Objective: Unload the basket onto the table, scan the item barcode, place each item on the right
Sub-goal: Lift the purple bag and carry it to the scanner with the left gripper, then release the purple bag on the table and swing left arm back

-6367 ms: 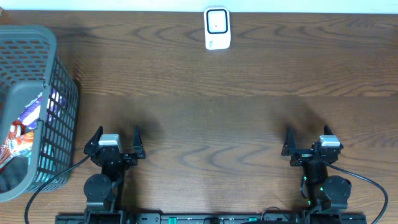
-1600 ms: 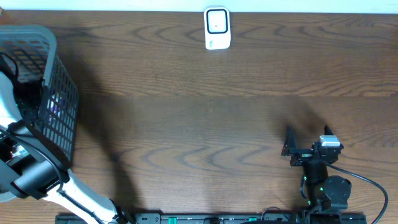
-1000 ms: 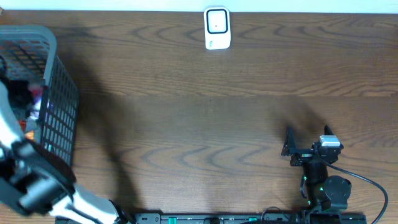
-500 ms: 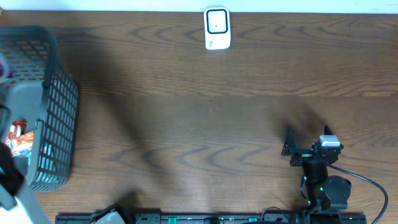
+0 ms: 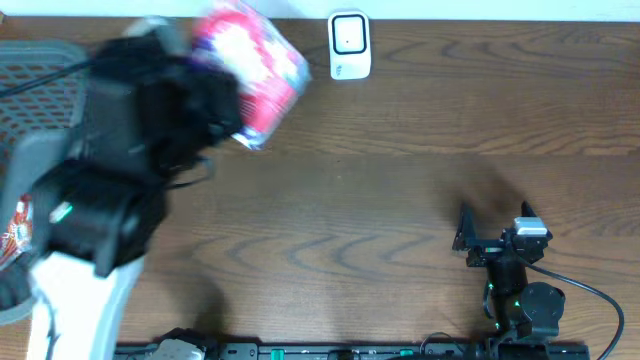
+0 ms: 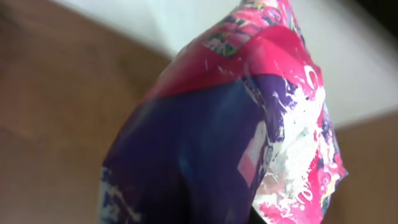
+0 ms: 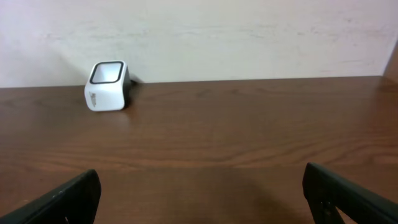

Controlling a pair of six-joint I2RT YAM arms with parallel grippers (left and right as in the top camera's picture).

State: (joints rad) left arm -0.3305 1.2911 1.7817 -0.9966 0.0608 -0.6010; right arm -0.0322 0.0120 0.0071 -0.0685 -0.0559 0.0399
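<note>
The item is a pink and purple snack bag, held up in the air left of the white barcode scanner at the table's far edge. My left gripper is shut on the bag's lower end. In the left wrist view the bag fills the frame and hides the fingers; no barcode shows. My right gripper rests open at the near right with nothing in it. From the right wrist the scanner stands far left by the wall, beyond the right gripper.
A grey mesh basket stands at the left edge, partly covered by my raised left arm, with another packet inside. A pale wall runs along the table's far edge.
My left arm has come up out of the basket with the snack bag and swung right toward the scanner. The right arm has not moved.
</note>
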